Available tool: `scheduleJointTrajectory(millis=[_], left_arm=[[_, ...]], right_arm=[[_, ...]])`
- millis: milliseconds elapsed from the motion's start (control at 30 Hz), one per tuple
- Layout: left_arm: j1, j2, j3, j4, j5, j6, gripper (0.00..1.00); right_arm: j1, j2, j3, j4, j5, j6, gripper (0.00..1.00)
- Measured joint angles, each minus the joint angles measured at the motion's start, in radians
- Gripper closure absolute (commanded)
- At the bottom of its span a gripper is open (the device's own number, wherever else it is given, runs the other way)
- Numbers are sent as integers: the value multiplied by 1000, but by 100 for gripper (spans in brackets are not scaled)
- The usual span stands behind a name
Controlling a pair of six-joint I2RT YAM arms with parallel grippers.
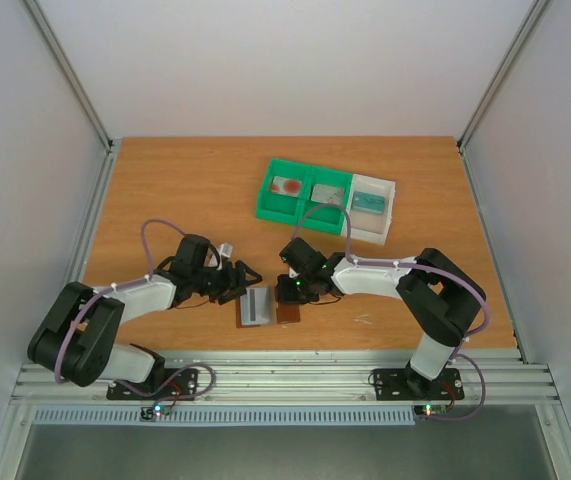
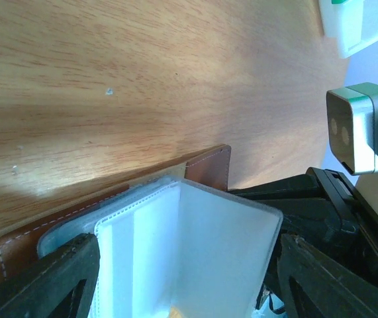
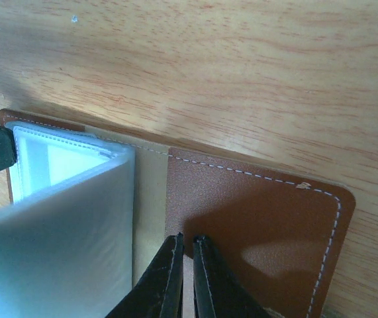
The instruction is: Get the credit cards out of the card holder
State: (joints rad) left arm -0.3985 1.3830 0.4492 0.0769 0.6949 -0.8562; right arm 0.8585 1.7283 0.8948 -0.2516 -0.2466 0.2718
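Near the front edge of the wooden worktop (image 1: 165,190), the card holder (image 1: 268,306) lies open between both arms. The right gripper (image 3: 187,265), jaws closed, presses down on its brown leather flap. The left gripper (image 2: 182,278), jaws open wide, straddles the raised pale plastic card sleeves, which stand up beside the flap. Behind sits a green-and-white tray (image 1: 380,228).

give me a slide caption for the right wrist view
Right gripper, shut, presses the brown leather card holder onto the wooden table beside its raised translucent sleeves.
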Motion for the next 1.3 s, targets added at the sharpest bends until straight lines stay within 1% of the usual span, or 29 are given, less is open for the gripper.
scheduleJointTrajectory(millis=[367,900,1100,1300], left_arm=[[-1,11,-14,62,31,-40,26],[-15,26,-27,188,69,-141,26],[-35,18,-27,227,76,-179,25],[-70,16,-27,228,83,-202,25]], right_arm=[[0,0,-2,2,0,0,92],[0,-9,-26,40,0,2,91],[0,-16,-36,53,4,3,91],[0,-33,-68,97,14,9,88]])
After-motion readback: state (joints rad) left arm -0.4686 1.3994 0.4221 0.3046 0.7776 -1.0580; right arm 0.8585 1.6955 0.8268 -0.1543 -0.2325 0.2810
